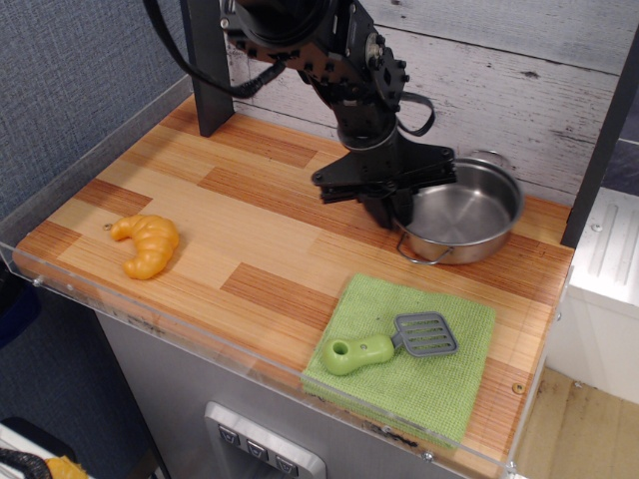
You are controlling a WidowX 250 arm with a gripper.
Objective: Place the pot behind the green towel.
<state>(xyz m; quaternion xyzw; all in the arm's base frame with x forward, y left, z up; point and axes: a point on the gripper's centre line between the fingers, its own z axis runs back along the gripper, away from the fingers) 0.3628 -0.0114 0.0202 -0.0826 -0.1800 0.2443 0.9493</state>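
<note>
The shiny steel pot sits upright on the wooden table, at the back right, just behind the green towel. Its two wire loop handles show at the front left and back. My gripper reaches down from the back and its dark fingers close over the pot's left rim. The green towel lies flat at the front right corner with a toy spatula on it.
A grey spatula with a green handle lies on the towel. An orange croissant toy lies at the left front. A black post stands at the back left. A white plank wall runs close behind the pot.
</note>
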